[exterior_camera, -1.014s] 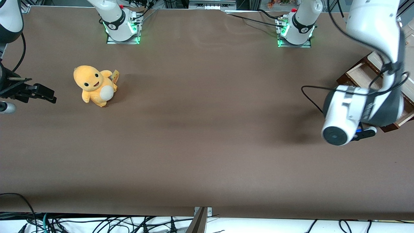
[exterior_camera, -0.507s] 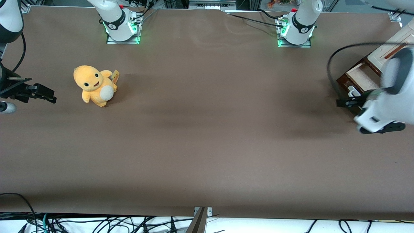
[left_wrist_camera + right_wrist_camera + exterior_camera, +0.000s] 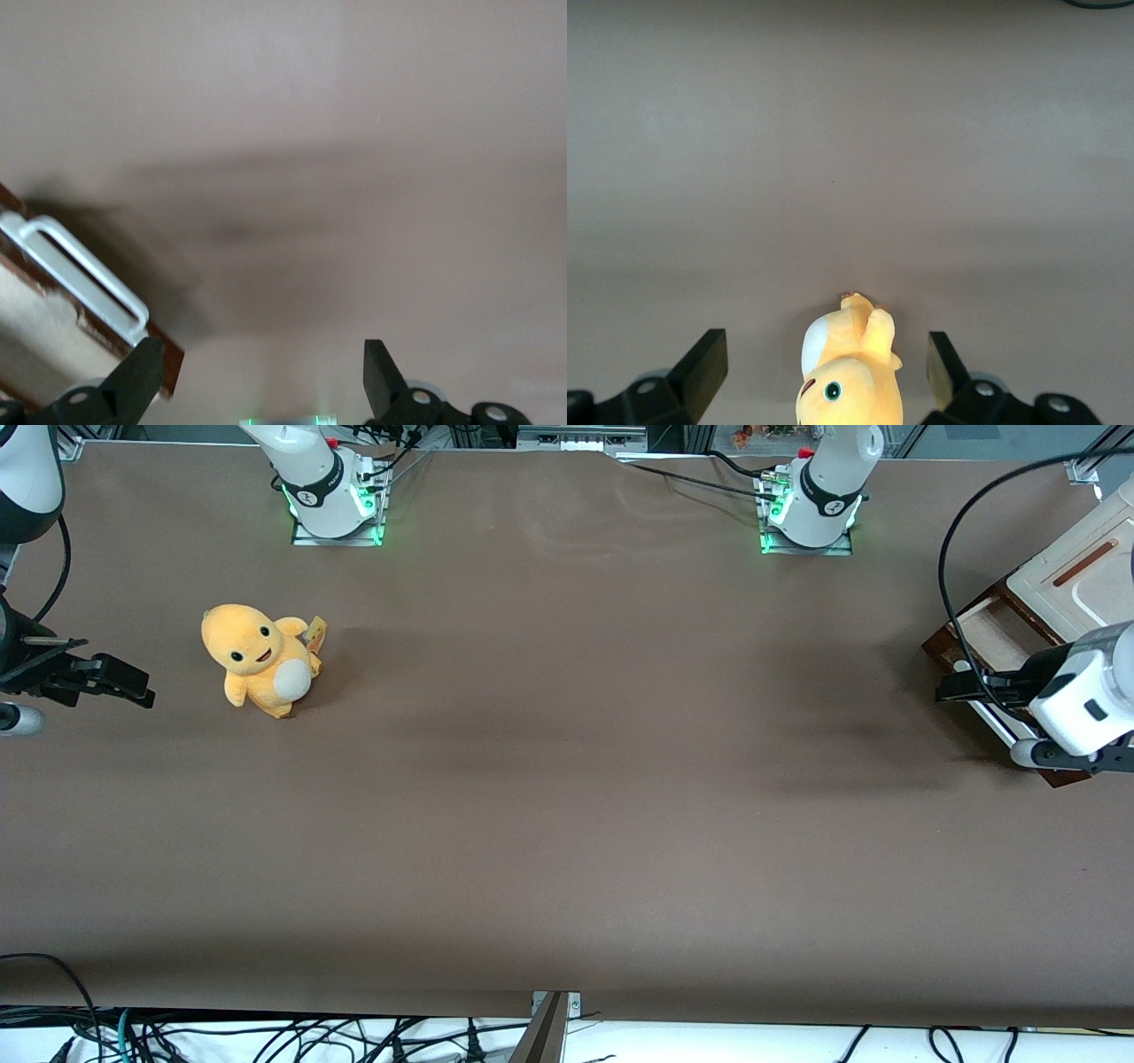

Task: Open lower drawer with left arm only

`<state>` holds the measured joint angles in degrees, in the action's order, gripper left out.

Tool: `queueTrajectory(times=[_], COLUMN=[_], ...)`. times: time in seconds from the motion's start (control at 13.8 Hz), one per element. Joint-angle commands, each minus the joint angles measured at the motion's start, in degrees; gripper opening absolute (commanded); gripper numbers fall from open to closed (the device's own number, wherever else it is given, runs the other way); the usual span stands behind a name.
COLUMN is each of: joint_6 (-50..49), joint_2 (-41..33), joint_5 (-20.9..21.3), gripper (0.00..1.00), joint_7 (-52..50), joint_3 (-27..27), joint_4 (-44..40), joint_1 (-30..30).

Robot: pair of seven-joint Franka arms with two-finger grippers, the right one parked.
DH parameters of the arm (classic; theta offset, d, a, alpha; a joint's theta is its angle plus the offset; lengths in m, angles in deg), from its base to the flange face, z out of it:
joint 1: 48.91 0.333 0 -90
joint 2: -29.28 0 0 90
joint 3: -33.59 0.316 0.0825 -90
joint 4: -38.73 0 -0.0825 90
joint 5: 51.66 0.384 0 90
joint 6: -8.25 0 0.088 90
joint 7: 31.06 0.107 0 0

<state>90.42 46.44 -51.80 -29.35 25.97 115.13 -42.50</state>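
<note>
One drawer (image 3: 988, 633) shows in the front view, pulled partly out from under the cream cabinet (image 3: 1076, 571) at the working arm's end of the table (image 3: 567, 779), its pale inside exposed. The left arm (image 3: 1085, 700) reaches in at that end, and its gripper (image 3: 957, 689) sits over the drawer's front edge, by the white handle (image 3: 983, 707). From this view it cannot be judged whether the gripper touches the handle. A yellow plush toy (image 3: 260, 660) lies well apart, toward the parked arm's end.

Left wrist view: both fingertips (image 3: 142, 367) stand wide apart with bare table between them, holding nothing. The handle (image 3: 84, 274) and the brown drawer front (image 3: 164, 354) lie beside one fingertip, not between the two.

Right wrist view: only the plush toy (image 3: 850, 376) and table show; it plays no part.

Likely risks, as judgement: since the handle is offset from the gap, a closing move here would probably grasp air or pinch only the bar's end, which could slip under load. A pull not aligned with the drawer's travel could jam it or drag the whole cabinet. The looping cable (image 3: 952, 558) hangs near the cabinet and might snag.
</note>
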Motion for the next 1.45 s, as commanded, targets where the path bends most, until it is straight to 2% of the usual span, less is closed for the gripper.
queueTrajectory(times=[0.0,0.22,0.43,1.38], joint_6=[10.3,18.0,18.1,15.3], joint_2=[-10.9,-17.6,-18.0,-16.2], joint_5=[-1.5,-0.8,-1.6,-0.8], gripper=[1.00,1.00,1.00,1.00], joint_7=[3.0,2.0,2.1,1.6], joint_3=[0.8,2.0,5.2,4.8], joint_4=[15.0,23.7,25.4,22.0], joint_1=[-1.5,-6.9,-7.9,-7.5])
